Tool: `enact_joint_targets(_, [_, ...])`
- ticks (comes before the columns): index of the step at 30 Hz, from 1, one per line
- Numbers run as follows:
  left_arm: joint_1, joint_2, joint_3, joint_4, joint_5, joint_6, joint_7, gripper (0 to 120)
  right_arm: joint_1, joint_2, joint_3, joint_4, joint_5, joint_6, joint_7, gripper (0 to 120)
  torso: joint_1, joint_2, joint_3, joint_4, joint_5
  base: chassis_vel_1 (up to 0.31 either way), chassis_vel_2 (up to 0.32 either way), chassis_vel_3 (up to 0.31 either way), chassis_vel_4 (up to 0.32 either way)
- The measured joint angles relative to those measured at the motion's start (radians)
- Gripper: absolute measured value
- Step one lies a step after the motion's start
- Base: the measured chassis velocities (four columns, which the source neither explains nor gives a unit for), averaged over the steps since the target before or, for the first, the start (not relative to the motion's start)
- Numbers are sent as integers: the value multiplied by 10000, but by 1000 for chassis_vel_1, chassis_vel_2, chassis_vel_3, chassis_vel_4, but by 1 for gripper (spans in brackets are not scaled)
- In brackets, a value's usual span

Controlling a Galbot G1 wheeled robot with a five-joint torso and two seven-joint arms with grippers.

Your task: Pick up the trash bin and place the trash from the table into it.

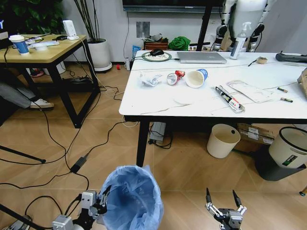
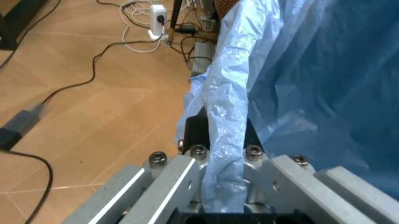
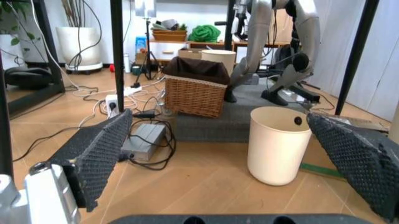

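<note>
The trash bin (image 1: 132, 199), lined with a crinkled blue bag, is low in the head view in front of the table (image 1: 192, 103). My left gripper (image 1: 99, 202) is at its left rim, shut on the bag-covered edge; the left wrist view shows the blue plastic (image 2: 299, 70) pinched in the left gripper (image 2: 221, 133). My right gripper (image 1: 224, 201) hangs open and empty to the bin's right. On the table lie trash: crumpled paper (image 1: 151, 79), a crushed can (image 1: 175, 76), a paper cup (image 1: 195, 77), a flat packet (image 1: 249, 90) and a cardboard box (image 1: 303, 79).
A cream bucket (image 1: 223, 140) and a cream bin with a black rim (image 1: 289, 148) stand under the table's right side. A laptop (image 1: 201, 57) and a tape roll (image 1: 261, 60) sit at the far edge. A wooden desk (image 1: 43, 50) is at left; cables (image 1: 76, 165) cross the floor.
</note>
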Motion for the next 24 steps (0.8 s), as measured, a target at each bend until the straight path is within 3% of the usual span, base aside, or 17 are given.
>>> enact_joint_targets(15, [-144,-112,9,250,189,-206,438,0,-77,0,23,6,0,-8,-5,100,38,76,38,-1,0,0,0,0,0])
enact_joint_targets(24, [-237,-83,68,255,101,-87,464,0,-49,0,36,5,11,-5,-5,100,171,468,297,-1,0,0,0,0,0])
